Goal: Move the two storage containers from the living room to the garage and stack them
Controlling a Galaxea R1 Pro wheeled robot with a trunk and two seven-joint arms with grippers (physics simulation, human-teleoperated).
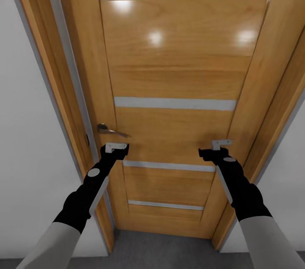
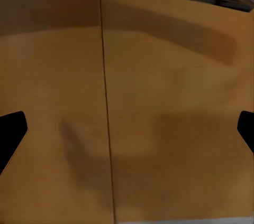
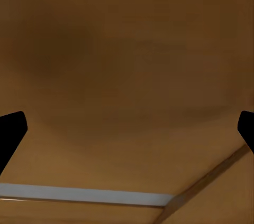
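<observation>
Both grippers, left gripper point(image 1: 116, 147) and right gripper point(image 1: 218, 145), spread empty at your wooden door point(image 1: 169, 70), containers unmoved yet.

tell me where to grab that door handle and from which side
Grip the door handle on its flat lever, near the free end that points toward the door's middle. Come straight at the door with the left gripper, which sits just below it, fingers above and below the lever, since the lever runs nearly level.
</observation>
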